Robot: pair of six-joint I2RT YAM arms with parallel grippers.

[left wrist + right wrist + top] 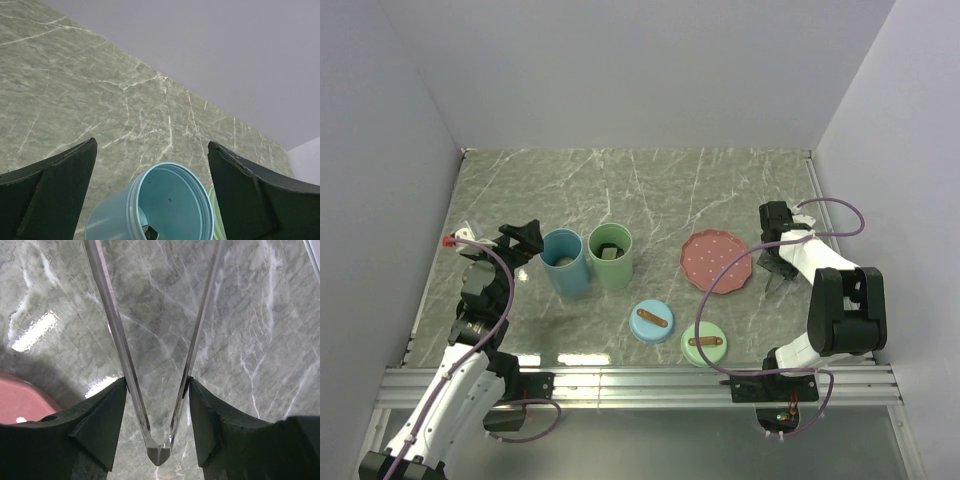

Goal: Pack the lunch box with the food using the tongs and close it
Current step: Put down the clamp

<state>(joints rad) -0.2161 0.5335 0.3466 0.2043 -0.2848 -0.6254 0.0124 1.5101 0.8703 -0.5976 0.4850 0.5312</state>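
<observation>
Right gripper (156, 390): clamped on the tongs (112, 325), near the tabletop's (620, 190) right edge. Left gripper (152, 145): spread apart left of blue cup (170, 200), toward left edge; food (150, 232) seemingly inside, dimly seen.

I have open table (650, 190) behind the blue cup (565, 276) and green cup (612, 276), which stand too close together to pass between. A free lane runs between the green cup and the plate (718, 262). The blue lid (644, 330) and green lid (694, 353) block the front.
</observation>
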